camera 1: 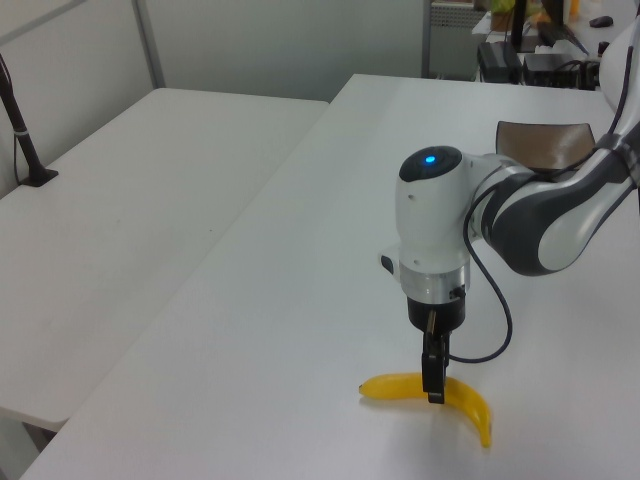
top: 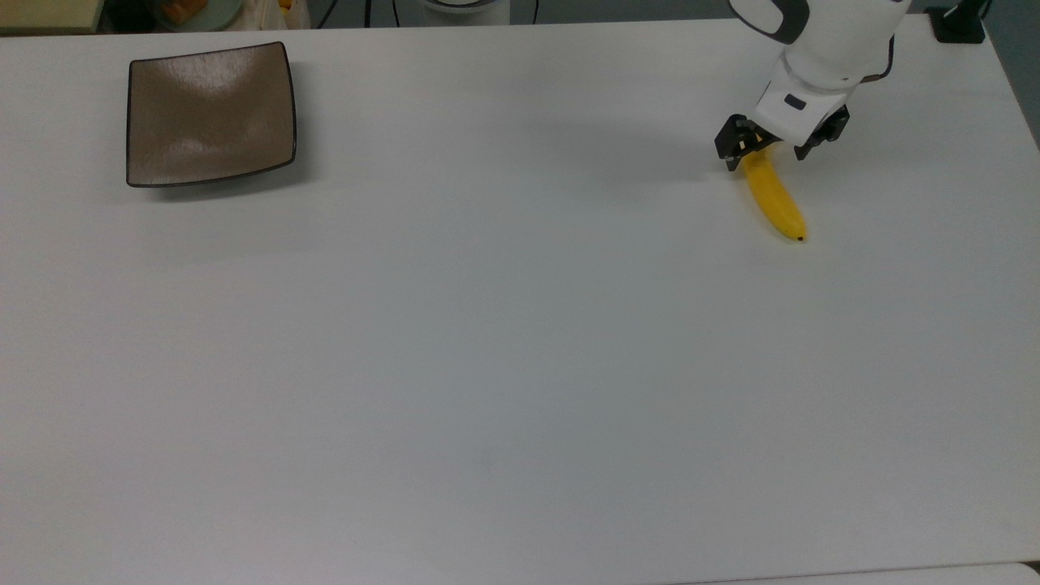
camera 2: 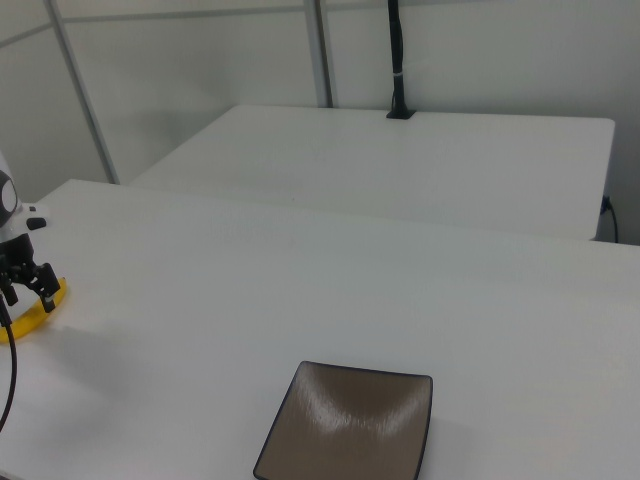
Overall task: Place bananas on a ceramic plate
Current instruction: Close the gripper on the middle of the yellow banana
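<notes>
My gripper is down at the stem end of the banana, which lies flat on the tabletop near the top view's far right corner; my white wrist hides the stem, and in the right view the frame's left edge cuts off only the banana's stem end. My fingers stand spread, one on each side of the fruit, though I cannot tell whether they touch it. The brown square plate sits bare, well apart, near the top view's far left corner, and I can read no writing on anything.
</notes>
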Robot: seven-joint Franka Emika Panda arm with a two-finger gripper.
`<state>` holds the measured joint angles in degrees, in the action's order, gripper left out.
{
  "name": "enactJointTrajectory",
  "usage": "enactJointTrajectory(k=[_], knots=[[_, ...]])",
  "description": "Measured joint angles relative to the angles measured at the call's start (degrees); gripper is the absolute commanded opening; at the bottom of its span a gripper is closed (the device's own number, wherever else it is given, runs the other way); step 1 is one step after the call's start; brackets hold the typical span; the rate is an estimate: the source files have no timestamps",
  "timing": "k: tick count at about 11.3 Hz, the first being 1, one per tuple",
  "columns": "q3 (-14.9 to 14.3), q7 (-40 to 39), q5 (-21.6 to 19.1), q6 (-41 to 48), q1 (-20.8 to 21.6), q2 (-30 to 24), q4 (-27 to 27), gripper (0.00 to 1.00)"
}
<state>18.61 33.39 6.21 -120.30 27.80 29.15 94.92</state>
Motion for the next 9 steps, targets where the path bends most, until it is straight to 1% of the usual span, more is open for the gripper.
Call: enactJointTrajectory(k=[1, 2, 3, 5, 9], knots=[[0.0, 0.0, 0.0, -0.2, 0.0, 0.3, 0.2, 0.98], [0.0, 0.0, 0.0, -0.3, 0.0, 0.5, 0.3, 0.93], [0.0, 0.0, 0.0, -0.6, -0.1, 0.7, 0.3, 0.85], [0.0, 0.0, 0.0, -1.4, -0.2, 0.8, 0.3, 0.8], [0.0, -0.2, 0.1, -1.9, -0.3, 1.0, 0.6, 0.61]])
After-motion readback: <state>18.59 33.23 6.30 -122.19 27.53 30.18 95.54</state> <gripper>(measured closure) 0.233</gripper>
